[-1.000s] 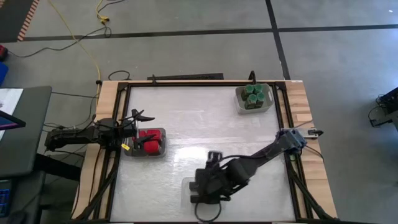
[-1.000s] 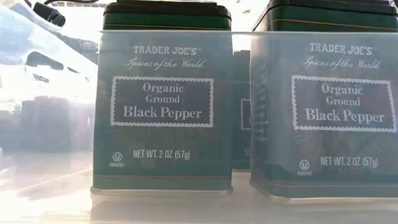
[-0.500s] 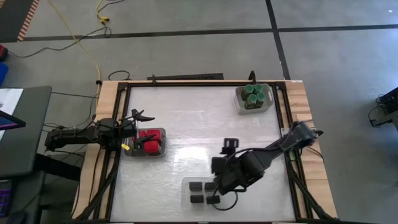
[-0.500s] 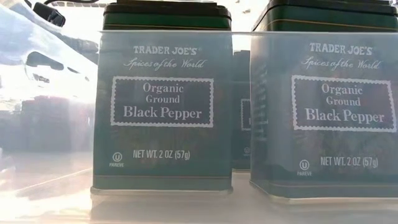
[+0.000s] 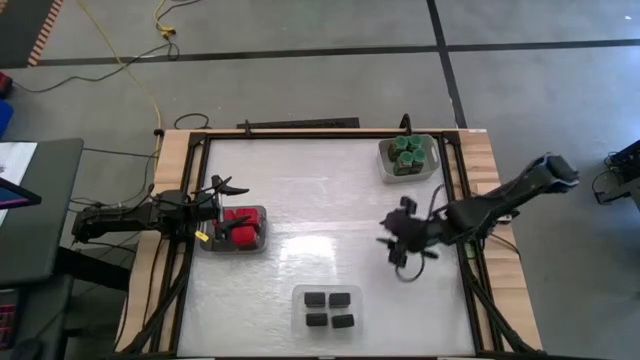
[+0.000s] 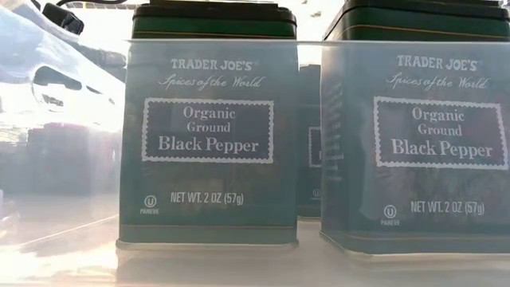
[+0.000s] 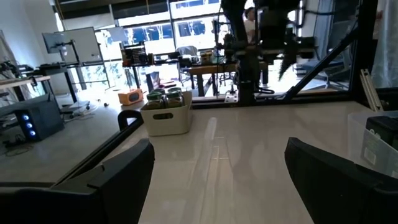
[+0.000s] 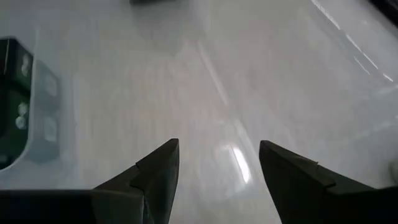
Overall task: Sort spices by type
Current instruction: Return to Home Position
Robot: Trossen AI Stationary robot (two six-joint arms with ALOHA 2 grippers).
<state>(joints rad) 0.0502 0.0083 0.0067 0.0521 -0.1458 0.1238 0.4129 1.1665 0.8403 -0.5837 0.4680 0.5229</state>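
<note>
Several black boxes (image 5: 328, 308) stand in a clear tray (image 5: 296, 300) near the table's front edge; the low view shows them close up as black pepper tins (image 6: 209, 135). Red spices (image 5: 240, 226) sit in a grey tray (image 5: 262, 243) at the left. Green-lidded jars (image 5: 407, 152) fill a white bin (image 5: 430, 170) at the far right, which also shows in the left wrist view as the bin (image 7: 165, 118). My right gripper (image 5: 392, 247) hangs open and empty over bare table, right of centre. My left gripper (image 5: 222, 212) waits open beside the red tray.
Bare white tabletop (image 5: 320, 200) lies between the three trays. A black frame rail (image 5: 300, 132) runs around the table's edges. The right wrist view shows the clear tray's corner (image 8: 43, 106) beside the open fingers (image 8: 155, 174).
My right gripper has drawn back from over the black boxes' tray toward the table's right edge and a little toward the far edge, still open and empty. The tray with its boxes, covered by the arm a second ago, now shows in full.
</note>
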